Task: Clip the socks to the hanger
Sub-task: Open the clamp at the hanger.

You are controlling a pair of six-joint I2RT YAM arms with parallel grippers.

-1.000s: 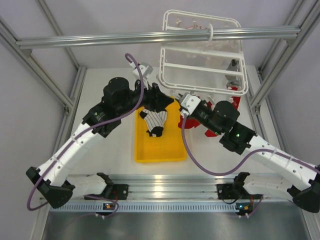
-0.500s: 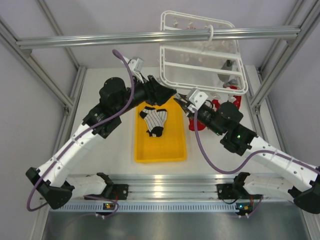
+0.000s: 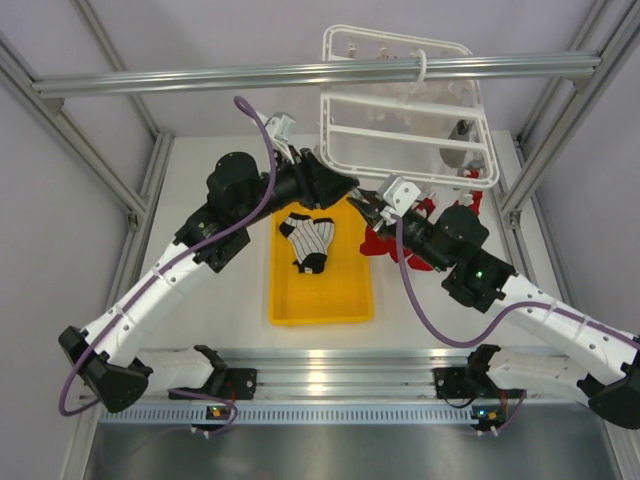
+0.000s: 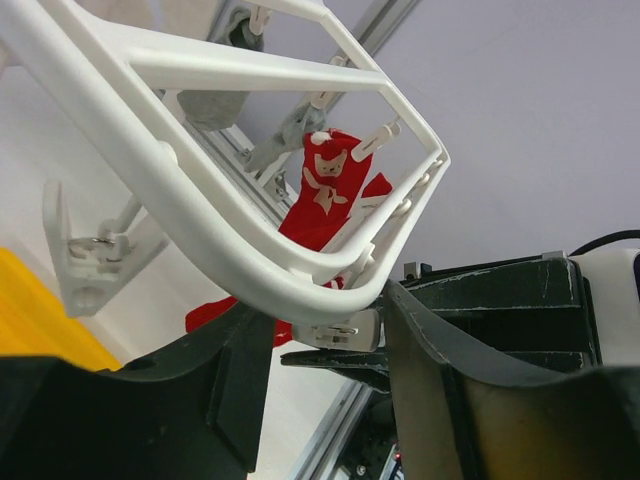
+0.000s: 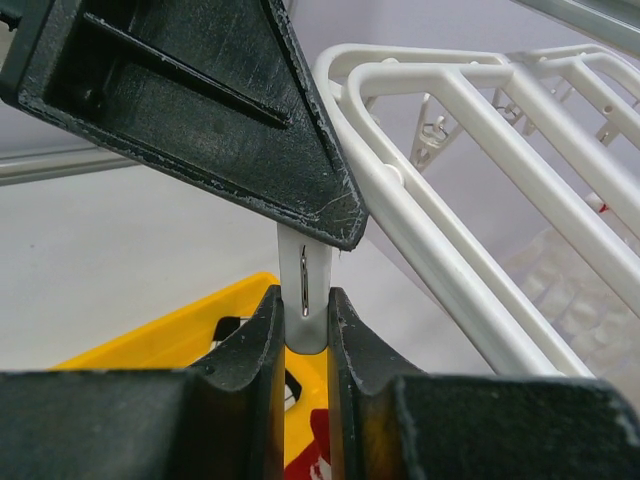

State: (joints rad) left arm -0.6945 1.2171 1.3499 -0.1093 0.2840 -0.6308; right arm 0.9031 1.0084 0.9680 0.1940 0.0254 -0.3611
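Note:
The white hanger [image 3: 400,110] hangs tilted from the beam. My left gripper [image 3: 345,188] is closing on its near-left corner; in the left wrist view the frame bar [image 4: 250,270] runs between my left gripper's [image 4: 320,335] jaws. My right gripper [image 3: 372,204] meets that corner and is shut on a white clip [image 5: 303,300] at the tips of my right gripper [image 5: 303,312]. A red sock [image 3: 385,240] hangs under it and shows between its fingers [image 5: 325,440]. Another red sock [image 4: 325,190] hangs clipped at the hanger's near-right corner. A striped sock [image 3: 308,240] lies in the tray.
The yellow tray [image 3: 320,300] sits mid-table under both grippers. The grey aluminium beam [image 3: 200,78] crosses overhead and carries the hanger hook. A grey sock [image 3: 462,135] hangs on the hanger's right side. Frame posts stand at both table sides.
My right gripper has stayed at the hanger's near corner, with the red sock still under it. The left gripper shifted a little.

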